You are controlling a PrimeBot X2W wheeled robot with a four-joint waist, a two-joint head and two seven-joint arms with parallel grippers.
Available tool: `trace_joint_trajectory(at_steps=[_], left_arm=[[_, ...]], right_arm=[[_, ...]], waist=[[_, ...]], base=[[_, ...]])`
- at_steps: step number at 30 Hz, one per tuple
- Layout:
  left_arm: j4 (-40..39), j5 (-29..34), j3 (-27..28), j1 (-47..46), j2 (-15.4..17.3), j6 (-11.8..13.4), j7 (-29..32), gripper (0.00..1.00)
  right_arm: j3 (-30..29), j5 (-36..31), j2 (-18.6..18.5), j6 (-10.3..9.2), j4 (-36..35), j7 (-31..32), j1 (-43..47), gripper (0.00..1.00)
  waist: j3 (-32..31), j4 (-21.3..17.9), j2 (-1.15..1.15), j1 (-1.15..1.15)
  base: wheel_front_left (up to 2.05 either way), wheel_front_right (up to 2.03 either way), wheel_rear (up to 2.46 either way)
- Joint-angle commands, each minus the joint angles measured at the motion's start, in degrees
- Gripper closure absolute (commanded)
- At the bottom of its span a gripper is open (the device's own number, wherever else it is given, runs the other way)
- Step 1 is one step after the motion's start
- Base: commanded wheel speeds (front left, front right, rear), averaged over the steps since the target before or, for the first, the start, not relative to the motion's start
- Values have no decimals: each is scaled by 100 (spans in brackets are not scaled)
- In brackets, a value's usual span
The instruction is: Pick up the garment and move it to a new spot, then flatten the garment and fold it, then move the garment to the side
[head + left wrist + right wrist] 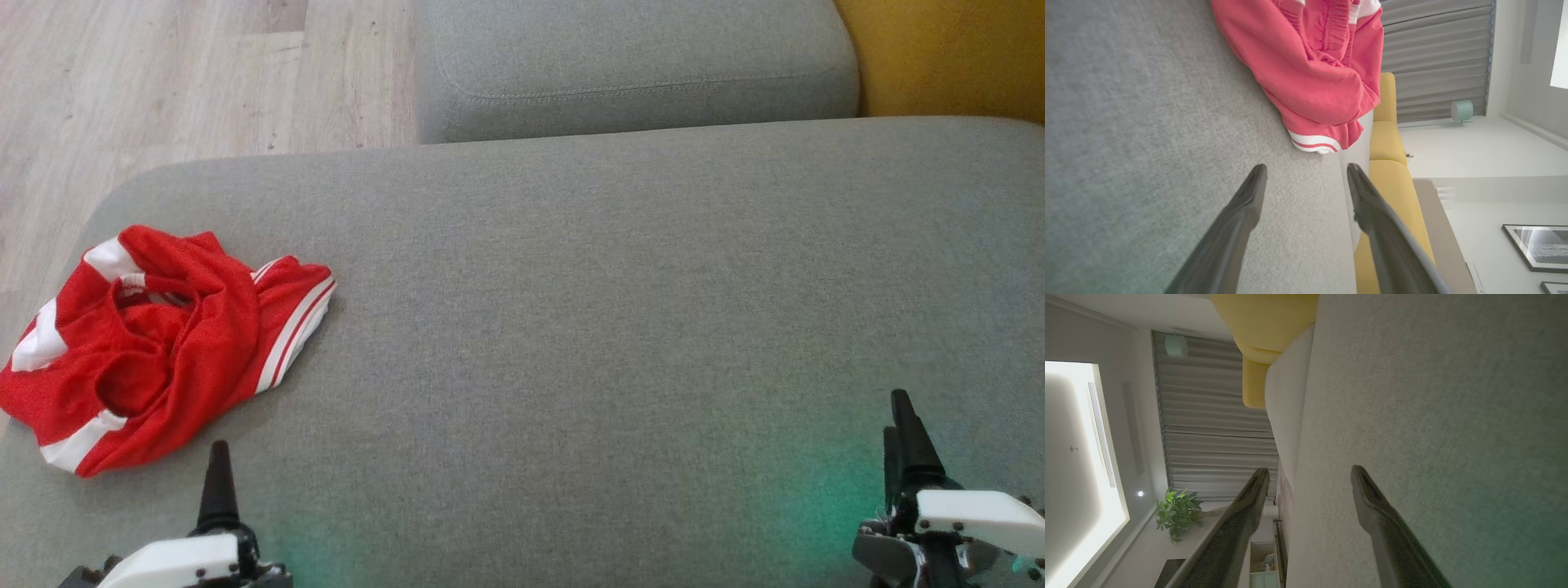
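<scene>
First step, not yet begun: the shirt lies crumpled in a heap at the left edge of the grey cushion, toward its near corner, and nothing touches it. My left gripper hangs just short of the heap, fingers spread and empty. My right gripper is likewise spread and empty over bare cushion near the right edge, well apart from the shirt. Next move, as I judge it: reach the left forward, pinch a raised fold, lift, and carry the heap toward the open middle.
</scene>
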Motion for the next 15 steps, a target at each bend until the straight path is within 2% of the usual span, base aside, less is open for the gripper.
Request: trace_joint_trajectory(at_steps=[1, 15], left_arm=[[-249, 221, -25, -246, 17, 42, -80, 0], [-506, 1230, -291, -198, 21, 228, -315, 0]], right_arm=[[68, -259, -15, 8, -251, -77, -206, 0], [306, -1426, -21, 13, -404, -314, -147, 0]], waist=[[-9, -1, 0, 0], [-107, 15, 0, 0]], base=[[0, 0, 0], [0, 0, 0]])
